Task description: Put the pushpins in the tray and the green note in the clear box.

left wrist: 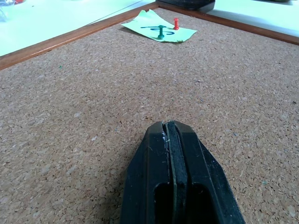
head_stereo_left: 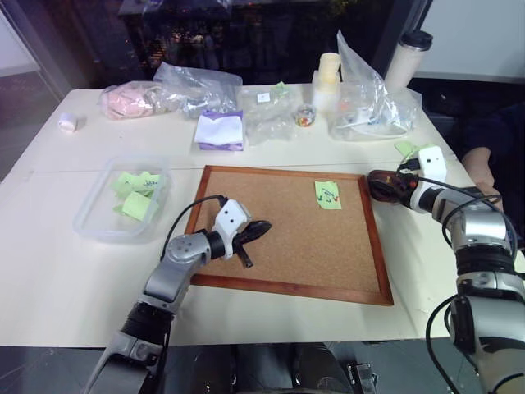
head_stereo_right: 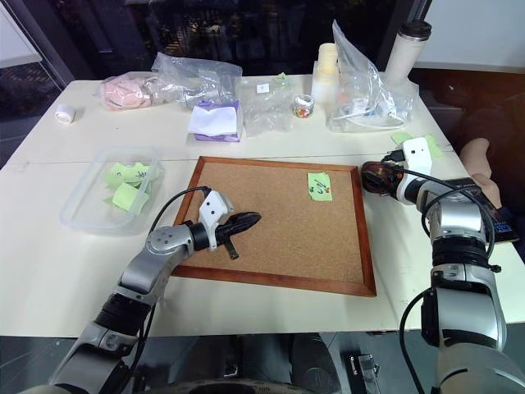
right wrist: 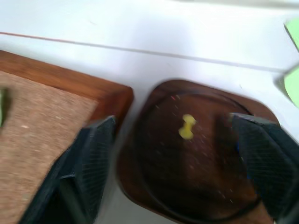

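1. Where the head camera's left eye looks down on the white tabletop (head_stereo_left: 49, 271), the cork board (head_stereo_left: 287, 234) lies at the centre, and the green note (head_stereo_left: 327, 194) sits pinned at about two o'clock on its surface. The left hand (head_stereo_left: 254, 232) hovers over the board at about eight o'clock, its black fingers pressed together and gripping nothing. The clear box (head_stereo_left: 123, 197) stands just off the board's nine o'clock edge with several green notes inside. The tray (head_stereo_left: 385, 187) rests just off the board's two o'clock corner, and the right hand (head_stereo_left: 394, 185) is over it.

2. While the right eye gives the same layout, it also shows clear plastic bags (head_stereo_right: 361, 90), a white and purple paper pad (head_stereo_right: 216, 121) and a tall cup with a dark lid (head_stereo_right: 408, 49) along the twelve o'clock edge of the tabletop. A person's hand (head_stereo_right: 477, 164) rests at three o'clock, beyond the robot's right arm.

3. As the left wrist camera looks along the shut fingers, it shows bare cork ahead, then the green note with a red pushpin (left wrist: 176, 23) and a green pushpin (left wrist: 160, 32) standing in it.

4. Since the right wrist camera looks straight down into the tray, a yellow pushpin (right wrist: 187, 127) shows lying loose near its middle. The right hand's two fingers stand wide apart, one on each side, holding nothing.
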